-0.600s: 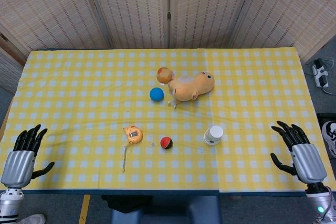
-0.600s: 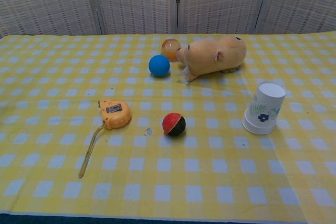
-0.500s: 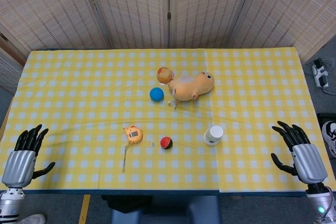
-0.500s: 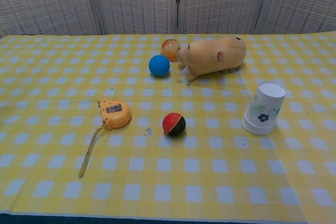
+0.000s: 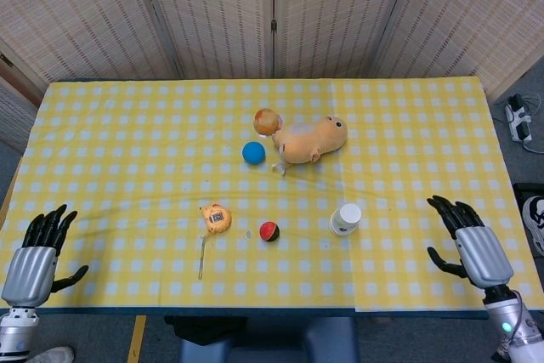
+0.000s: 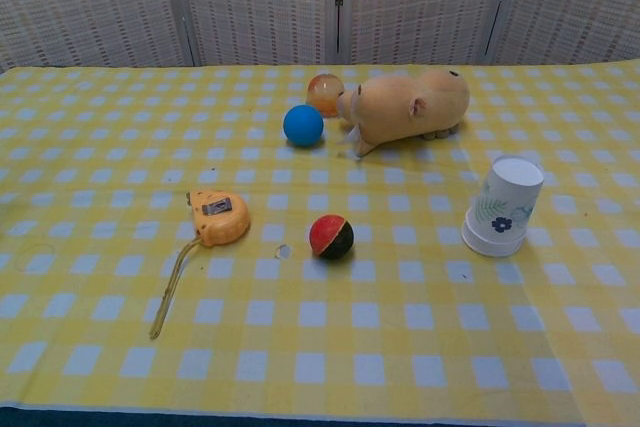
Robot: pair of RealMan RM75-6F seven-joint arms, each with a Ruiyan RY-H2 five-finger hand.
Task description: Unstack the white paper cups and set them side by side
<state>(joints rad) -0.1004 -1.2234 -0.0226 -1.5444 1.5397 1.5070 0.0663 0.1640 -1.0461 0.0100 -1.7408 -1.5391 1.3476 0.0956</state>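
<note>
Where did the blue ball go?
The blue ball sits near the middle of the table in the head view, just left of the plush toy and below the orange ball.

Head view high above, looking down on the whole table [image 5: 102, 125], chest view low, nearer, facing the screen, both sharing the tabletop middle

A tan plush animal toy [image 6: 410, 104] lies on the yellow-checked table [image 6: 100, 147] beside an orange ball [image 6: 324, 93], near a blue ball [image 6: 303, 125], a red-and-black ball [image 6: 331, 237] and an orange tape measure [image 6: 217, 218].
</note>
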